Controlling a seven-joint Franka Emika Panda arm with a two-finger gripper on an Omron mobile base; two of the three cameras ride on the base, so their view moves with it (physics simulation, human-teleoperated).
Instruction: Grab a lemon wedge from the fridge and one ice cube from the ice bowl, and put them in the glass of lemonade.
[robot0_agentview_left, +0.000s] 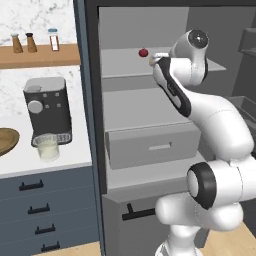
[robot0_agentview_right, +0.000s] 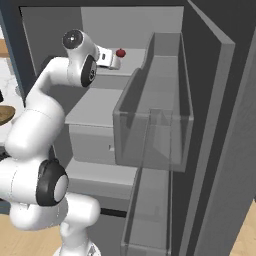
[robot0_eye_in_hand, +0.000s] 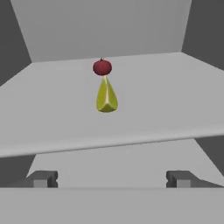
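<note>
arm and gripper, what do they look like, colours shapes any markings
The arm is glossy white with rounded, bulbous segments and dark grey to black rings and caps at its joints; a black stripe runs along the forearm link, and one joint cap carries a small round grey disc. No loose cables show. The gripper ends in two small, blocky dark grey fingertips.

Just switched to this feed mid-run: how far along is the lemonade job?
Done: the fridge stands open and the arm has reached to its upper shelf. In hand: the open gripper faces the lemon wedge, which lies on the shelf in front of a small red fruit, not yet grasped. Left: wedge and an ice cube from the ice bowl into the glass of lemonade.
</note>
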